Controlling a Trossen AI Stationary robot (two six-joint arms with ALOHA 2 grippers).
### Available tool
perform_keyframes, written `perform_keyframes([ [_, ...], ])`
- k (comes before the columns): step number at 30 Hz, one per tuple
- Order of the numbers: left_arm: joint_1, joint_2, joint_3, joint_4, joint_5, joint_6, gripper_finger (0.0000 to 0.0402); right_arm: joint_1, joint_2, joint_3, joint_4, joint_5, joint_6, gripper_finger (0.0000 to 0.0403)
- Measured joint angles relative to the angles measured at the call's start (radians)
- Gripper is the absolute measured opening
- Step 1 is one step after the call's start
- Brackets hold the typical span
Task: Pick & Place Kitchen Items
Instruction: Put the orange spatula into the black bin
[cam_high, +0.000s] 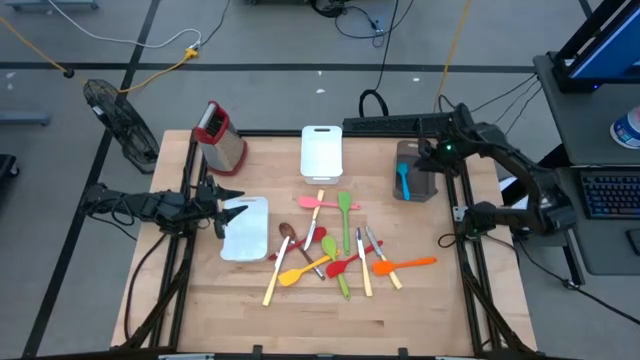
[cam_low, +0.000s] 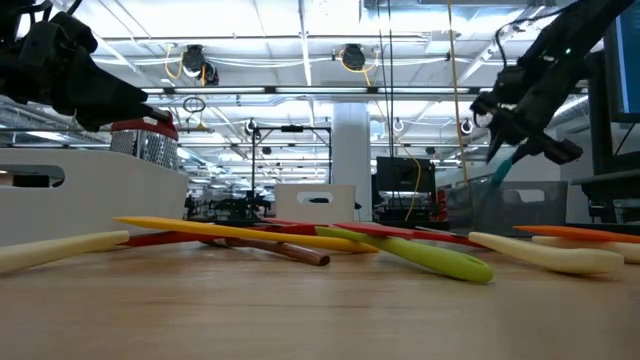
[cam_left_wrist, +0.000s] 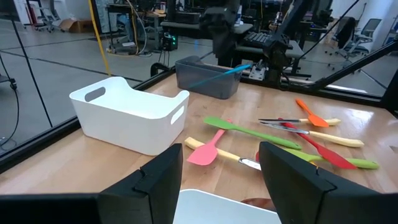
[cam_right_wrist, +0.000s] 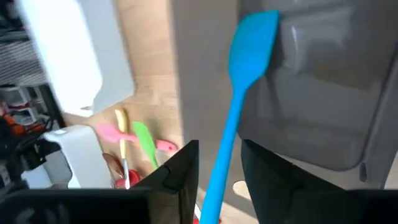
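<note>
My right gripper (cam_high: 418, 165) is at the table's far right, above a grey bin (cam_high: 428, 185), part open over a blue spatula (cam_right_wrist: 239, 93). The spatula's blade (cam_right_wrist: 254, 40) is over the bin's inside, and it also shows in the low view (cam_low: 503, 165). My left gripper (cam_left_wrist: 217, 186) is open and empty at the table's left, over a deep white bin (cam_high: 248, 232). Several spoons and spatulas (cam_high: 330, 250) in red, orange, green, yellow and pink lie piled on the table's middle. My right gripper holds nothing; the blue spatula's handle (cam_right_wrist: 214, 180) is free of its fingers. The spatula is by itself, apart from the fingers, blade end at the grey bin. Whether the blade touches the bin I cannot tell.
A steel box grater with a red top (cam_high: 220, 135) stands at the far left. A white handled bin (cam_high: 322, 152) stands at the far middle. An orange spatula (cam_high: 405, 265) lies at the pile's right. Bare wood shows along the table's near edge.
</note>
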Motion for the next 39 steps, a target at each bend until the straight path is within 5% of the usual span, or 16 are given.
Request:
perform_keyframes([
  [12,0.0,0.0,0.0,0.0,0.0,0.0,0.0218,0.0,-0.314,0.0,-0.024,-0.022,-0.046,0.0007],
  [28,0.0,0.0,0.0,0.0,-0.001,0.0,0.0218,0.001,-0.411,0.0,-0.037,-0.025,-0.127,0.0001],
  [39,0.0,0.0,0.0,0.0,-0.001,0.0,0.0218,0.172,-0.5,0.0,0.15,-0.208,-0.285,0.0],
])
